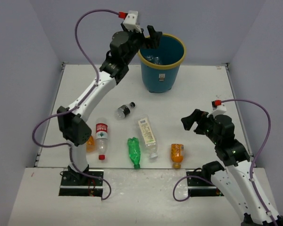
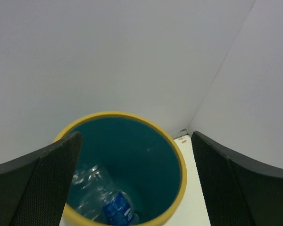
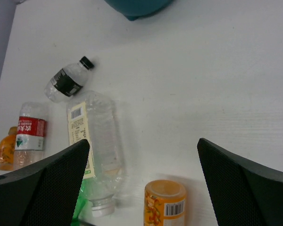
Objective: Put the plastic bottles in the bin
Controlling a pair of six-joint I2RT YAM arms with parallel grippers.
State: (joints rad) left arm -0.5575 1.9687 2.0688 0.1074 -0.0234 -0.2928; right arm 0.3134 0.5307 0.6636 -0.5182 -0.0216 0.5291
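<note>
The teal bin [image 1: 158, 78] with a yellow rim stands at the back of the table. My left gripper [image 1: 151, 37] hangs open over its left rim, holding nothing. In the left wrist view the gripper [image 2: 134, 141] looks down into the bin [image 2: 181, 165], where a clear bottle with a blue label [image 2: 114, 210] lies. On the table lie a black-labelled bottle [image 1: 125, 110], a pale-labelled one [image 1: 147, 136], a green one [image 1: 133, 151], a red-labelled one [image 1: 101, 136] and two orange ones [image 1: 177, 154] [image 1: 90, 143]. My right gripper [image 1: 191, 122] is open, above the table to their right.
The right wrist view looks down on the black-labelled bottle [image 3: 66, 82], the pale-labelled one [image 3: 96, 141] and an orange bottle [image 3: 165, 202] between the open fingers [image 3: 61, 174]. Grey walls close in the table on three sides.
</note>
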